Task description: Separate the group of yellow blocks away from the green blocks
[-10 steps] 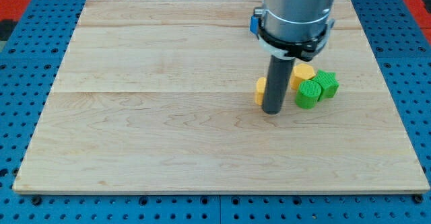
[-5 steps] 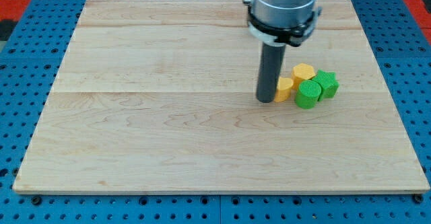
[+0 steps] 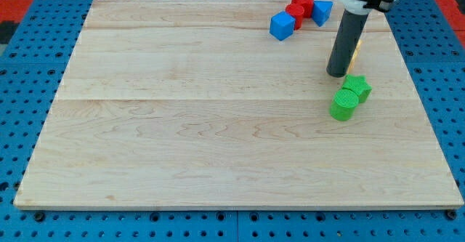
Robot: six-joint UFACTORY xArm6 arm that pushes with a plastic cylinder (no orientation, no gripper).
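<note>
My tip point(image 3: 336, 74) rests on the board at the view's right, just above and left of the two green blocks. The green star-shaped block point(image 3: 357, 87) and the green cylinder point(image 3: 344, 105) touch each other. Only a thin sliver of yellow point(image 3: 357, 50) shows at the right edge of the rod, above the green blocks. The rest of the yellow blocks is hidden behind the rod, so I cannot tell their shapes or whether they touch the green star.
Near the view's top stand a blue cube point(image 3: 282, 26), a red cylinder point(image 3: 294, 12), a red star point(image 3: 303, 0) and another blue block point(image 3: 322, 11), left of the rod. The board's right edge point(image 3: 414, 67) is close.
The rod has moved right and toward the view's top. The yellow blocks have gone from beside the green ones to behind the rod, above them. The red and blue blocks are now uncovered.
</note>
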